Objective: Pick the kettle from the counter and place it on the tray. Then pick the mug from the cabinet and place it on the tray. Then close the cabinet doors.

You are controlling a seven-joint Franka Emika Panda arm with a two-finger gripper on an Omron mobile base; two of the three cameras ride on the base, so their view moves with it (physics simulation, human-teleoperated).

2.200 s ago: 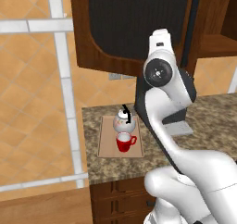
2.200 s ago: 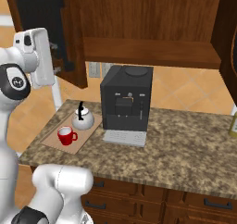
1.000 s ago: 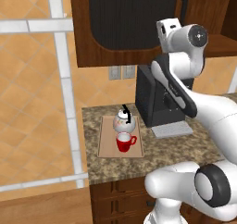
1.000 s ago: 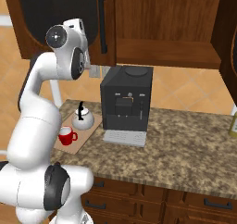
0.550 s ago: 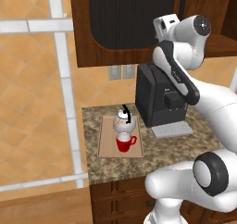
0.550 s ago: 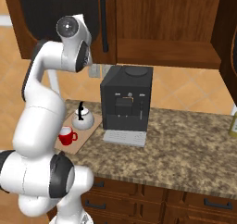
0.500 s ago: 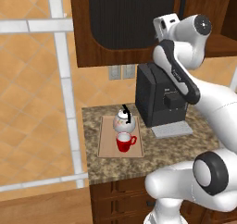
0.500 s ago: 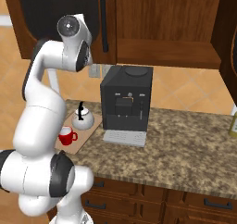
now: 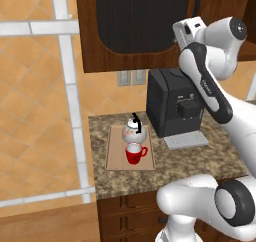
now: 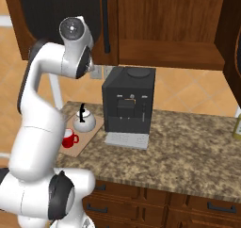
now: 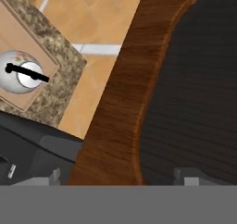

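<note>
Only left cabinet door in front of you looks shut, black handle (image 10: 105, 22) upright beside arm. Kettle (image 9: 134, 131) and mug (image 9: 134, 153) both sit on tray (image 9: 116, 158), mug just in front of kettle, tray on counter (image 10: 188, 151) left of coffee machine (image 10: 129, 100). Your gripper (image 11: 118, 177) up at door, fingers spread wide, holding nothing.

The white kettle (image 9: 134, 130) and red mug (image 9: 133, 153) stood upright together on the tan tray (image 9: 116, 156); only the left cabinet door was shut.
</note>
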